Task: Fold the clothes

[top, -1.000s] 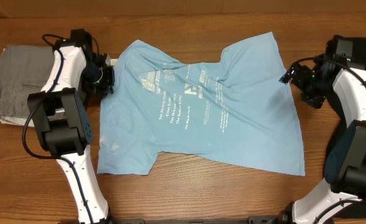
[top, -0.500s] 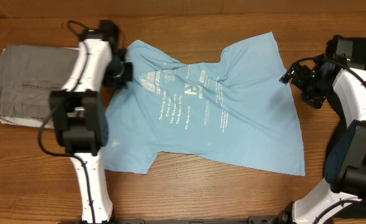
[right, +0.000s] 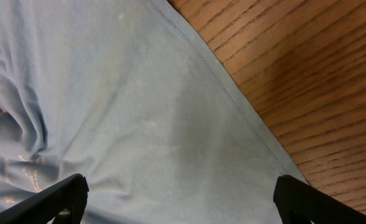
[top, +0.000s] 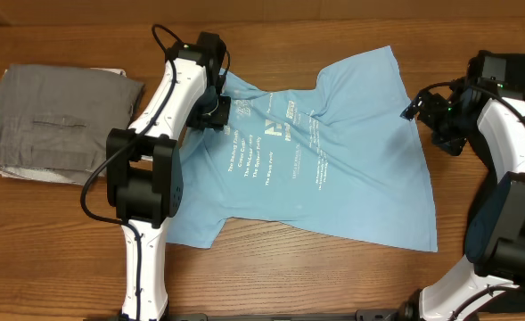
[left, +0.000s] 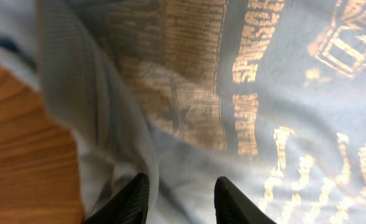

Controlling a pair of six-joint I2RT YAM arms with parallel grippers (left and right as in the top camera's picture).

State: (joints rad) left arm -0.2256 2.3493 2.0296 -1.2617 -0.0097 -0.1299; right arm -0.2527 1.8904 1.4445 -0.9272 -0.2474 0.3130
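Overhead, your wooden worktop [top: 271, 276] carries a folded grey garment [top: 57, 120] at far left and the light blue T-shirt [top: 351, 178] spread lettering-up across the middle. The left wrist view shows your left hand [top: 216, 111] slightly parted over bunched cloth at the shirt's upper left. The right wrist view shows your right hand [right: 183, 199] wide open over the shirt's right edge.

The only writing in the room is on the light blue T-shirt [top: 351, 178] spread over the bench. From above, its white lettering [top: 253, 160] runs in several short slanted lines down the chest, with bigger blocky marks above them, all too small to make out. Close up from the left wrist camera, one word [left: 257, 37] printed sideways reads roughly "SPONSO…", cut off at the picture's edge. The rest around it is blurred.
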